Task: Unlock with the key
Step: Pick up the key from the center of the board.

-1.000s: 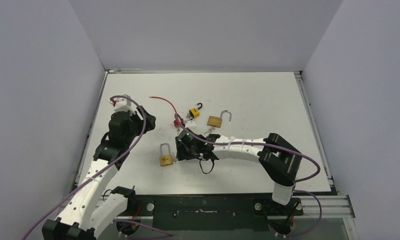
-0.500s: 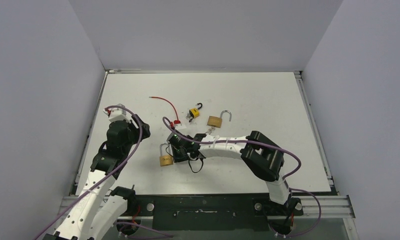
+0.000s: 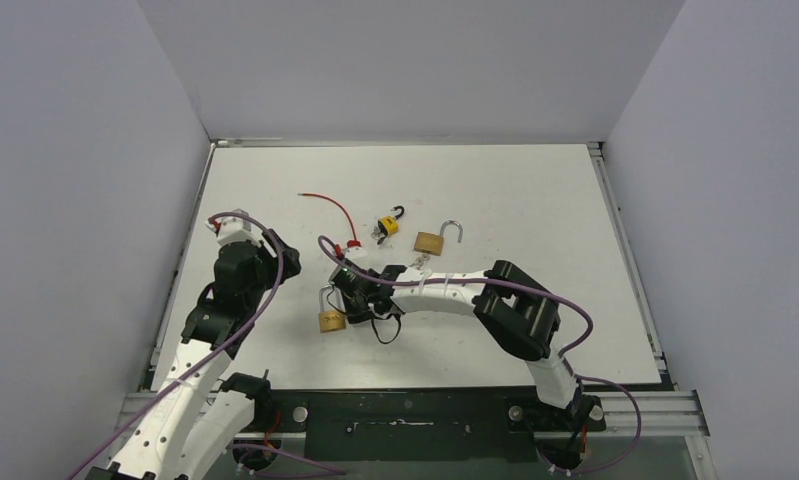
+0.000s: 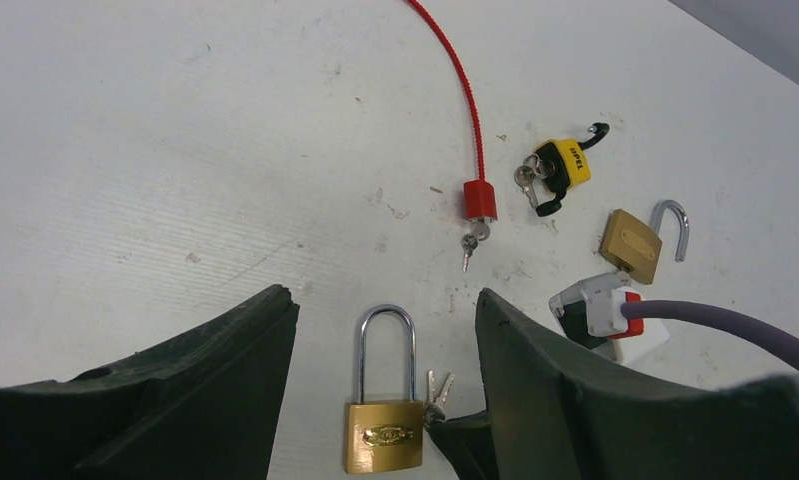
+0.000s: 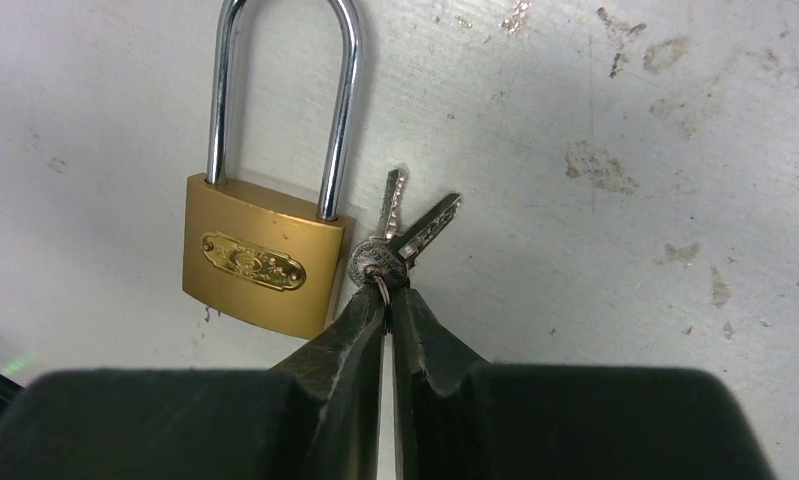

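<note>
right end effector (image 5: 386, 297): clenched, tips pinching the ring of the keys (image 5: 417, 230)
keys: flat on the desk (image 5: 625, 300), against a corner of the padlock (image 5: 260, 265) body
padlock: brass, shackle shut, lying flat near the desk's front middle
left end effector (image 4: 383, 305): released, fingers wide, apart from the padlock, on its left, holding nothing
beyond: red cable lock (image 4: 479, 198), yellow lock (image 4: 563, 165), open brass lock (image 4: 632, 245)

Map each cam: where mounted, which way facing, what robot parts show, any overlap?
Top external: above and behind the bases, looking down on the table; left arm and right arm show.
Left wrist: on the left arm, looking down across the table; open left pincer frames the bottom.
Right wrist: close above the closed brass padlock; right pincer pinches the keys.
Shared: both wrist views show that padlock and keys.
</note>
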Robot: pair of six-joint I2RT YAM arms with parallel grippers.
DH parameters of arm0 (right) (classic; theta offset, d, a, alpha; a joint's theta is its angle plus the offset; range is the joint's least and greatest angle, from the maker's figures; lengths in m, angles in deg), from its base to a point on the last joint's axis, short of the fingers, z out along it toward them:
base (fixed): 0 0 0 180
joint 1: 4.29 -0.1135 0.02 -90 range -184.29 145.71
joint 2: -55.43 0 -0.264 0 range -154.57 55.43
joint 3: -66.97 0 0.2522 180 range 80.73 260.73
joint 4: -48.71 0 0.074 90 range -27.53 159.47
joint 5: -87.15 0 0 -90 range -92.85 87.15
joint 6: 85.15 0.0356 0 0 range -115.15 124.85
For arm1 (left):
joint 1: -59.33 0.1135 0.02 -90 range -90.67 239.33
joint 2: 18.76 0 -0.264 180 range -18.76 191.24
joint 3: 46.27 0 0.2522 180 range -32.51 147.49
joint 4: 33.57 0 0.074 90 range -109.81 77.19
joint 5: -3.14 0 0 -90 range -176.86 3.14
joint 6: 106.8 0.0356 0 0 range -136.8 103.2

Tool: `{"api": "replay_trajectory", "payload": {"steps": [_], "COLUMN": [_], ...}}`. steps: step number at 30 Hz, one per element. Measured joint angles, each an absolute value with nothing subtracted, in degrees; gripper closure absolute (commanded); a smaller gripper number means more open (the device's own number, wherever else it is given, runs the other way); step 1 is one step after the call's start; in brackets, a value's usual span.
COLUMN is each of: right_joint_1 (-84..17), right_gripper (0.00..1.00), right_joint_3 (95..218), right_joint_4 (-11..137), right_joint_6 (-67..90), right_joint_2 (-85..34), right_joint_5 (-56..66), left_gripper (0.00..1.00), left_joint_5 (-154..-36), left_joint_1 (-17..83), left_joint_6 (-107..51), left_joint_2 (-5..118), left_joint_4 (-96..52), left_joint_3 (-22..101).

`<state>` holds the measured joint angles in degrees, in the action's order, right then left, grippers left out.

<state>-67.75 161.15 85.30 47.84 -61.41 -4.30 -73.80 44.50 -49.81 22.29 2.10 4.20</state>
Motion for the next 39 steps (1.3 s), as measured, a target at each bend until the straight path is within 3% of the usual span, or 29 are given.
{"api": "replay_trajectory", "payload": {"steps": [6, 11, 21, 29, 35, 39], "right_joint_1": [-67.8, -67.8, -66.0, -63.3, -63.2, -63.2], "right_gripper": [1.0, 1.0, 1.0, 1.0, 1.0, 1.0], "right_joint_3": [159.6, 149.2, 134.9, 133.3, 133.3, 133.2], "right_joint_4": [81.7, 74.5, 55.7, 48.9, 47.8, 46.9], "right_joint_6": [45.3, 41.5, 38.2, 37.8, 37.0, 37.0], "right_joint_2": [-60.9, -53.6, -32.8, -27.5, -27.4, -27.4], "right_joint_5": [-7.4, -9.0, -6.6, -0.3, 3.6, 4.8], "left_gripper": [0.33, 0.3, 0.23, 0.16, 0.22, 0.34], "left_joint_5": [-74.4, -77.4, -97.0, -109.0, -111.8, -113.7], "left_joint_1": [44.5, 44.5, 44.5, 44.5, 44.5, 44.5], "left_joint_6": [-51.8, -55.0, -71.8, -92.1, -106.8, -114.1], "left_joint_2": [22.7, 22.7, 20.2, 19.5, 19.6, 21.2], "left_joint_4": [2.1, 2.1, -6.1, -19.7, -30.7, -34.2], "left_joint_3": [3.8, 3.8, -9.0, -14.1, -16.3, -18.5]}}
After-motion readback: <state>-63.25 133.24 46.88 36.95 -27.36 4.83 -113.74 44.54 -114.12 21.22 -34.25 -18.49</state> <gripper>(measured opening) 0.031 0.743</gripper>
